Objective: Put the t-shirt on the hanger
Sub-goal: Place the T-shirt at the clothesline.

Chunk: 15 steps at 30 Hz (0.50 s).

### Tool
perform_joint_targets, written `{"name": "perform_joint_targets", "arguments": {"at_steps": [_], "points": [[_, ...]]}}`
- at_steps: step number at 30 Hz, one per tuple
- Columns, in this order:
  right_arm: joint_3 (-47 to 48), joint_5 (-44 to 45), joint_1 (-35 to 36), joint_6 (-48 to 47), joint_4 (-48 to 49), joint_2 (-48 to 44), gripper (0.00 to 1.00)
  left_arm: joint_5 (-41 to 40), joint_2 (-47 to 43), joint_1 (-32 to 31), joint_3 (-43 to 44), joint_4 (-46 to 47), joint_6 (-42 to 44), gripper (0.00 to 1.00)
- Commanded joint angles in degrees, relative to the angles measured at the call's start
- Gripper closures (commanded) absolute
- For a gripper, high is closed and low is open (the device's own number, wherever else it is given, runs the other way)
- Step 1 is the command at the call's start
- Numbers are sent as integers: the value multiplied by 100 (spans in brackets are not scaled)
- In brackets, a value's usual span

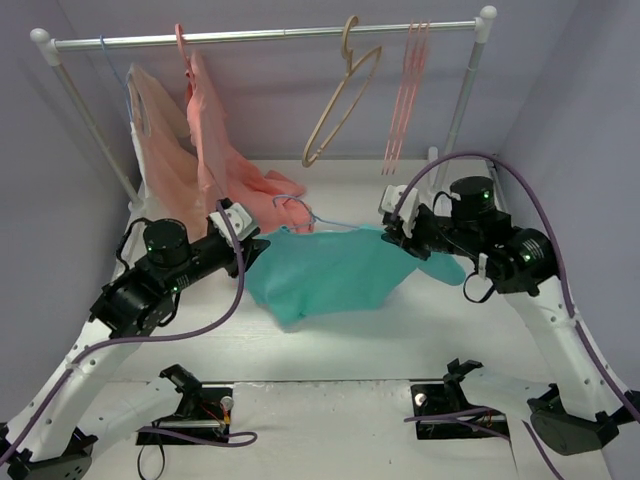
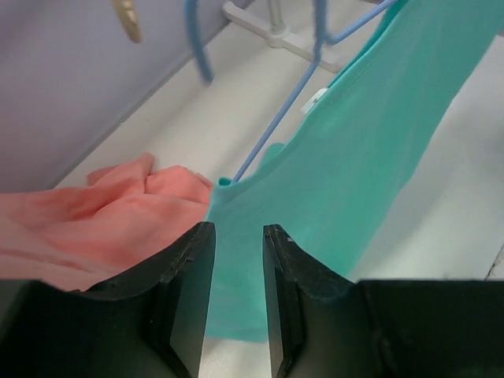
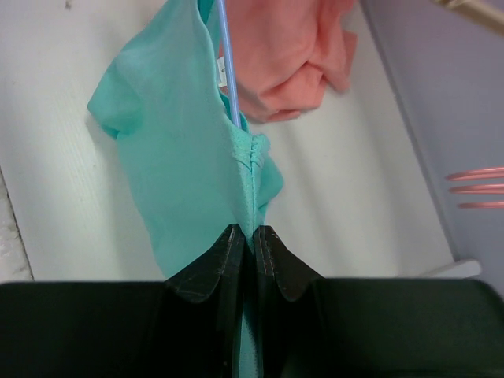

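The teal t-shirt (image 1: 335, 272) hangs stretched between my two grippers above the table. The light-blue hanger (image 1: 318, 220) lies along its top edge, its hook toward the salmon garment; one arm of the wire (image 3: 228, 75) runs into the shirt. My right gripper (image 1: 397, 236) is shut on a bunched seam of the t-shirt (image 3: 177, 150). My left gripper (image 1: 252, 240) is at the shirt's left end with its jaws apart (image 2: 238, 236); the t-shirt (image 2: 354, 142) shows in the gap, and the hanger wire (image 2: 276, 130) is just beyond.
A clothes rack rail (image 1: 270, 36) spans the back, carrying a pale peach garment (image 1: 155, 140), a salmon-pink garment (image 1: 212, 140) that trails onto the table, a beige hanger (image 1: 340, 100) and thin pink hangers (image 1: 405, 95). The salmon garment (image 2: 102, 213) lies beside my left fingers.
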Motion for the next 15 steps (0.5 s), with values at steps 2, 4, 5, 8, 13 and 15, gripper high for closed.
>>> {"name": "perform_joint_targets", "arguments": {"at_steps": [2,4,5,8,13,15], "points": [[657,9,-52,324,1050,-385,100,-977,-180,-17,827,5,-496,69],[780,35,-52,535,1262,-473,100,-1311,-206,-17,1151,-91,-663,69],[938,61,-52,632,1455,-482,100,-1583,-198,-17,1275,-257,-820,69],[1202,149,-52,1001,1754,-447,100,-1918,-145,-17,1818,-626,-1136,69],[1826,290,-52,1651,1861,-149,100,-2665,-40,-17,2541,-1250,-1594,69],[1932,255,-52,1818,1764,-26,100,-2789,22,-17,2839,-1418,-1709,69]]}}
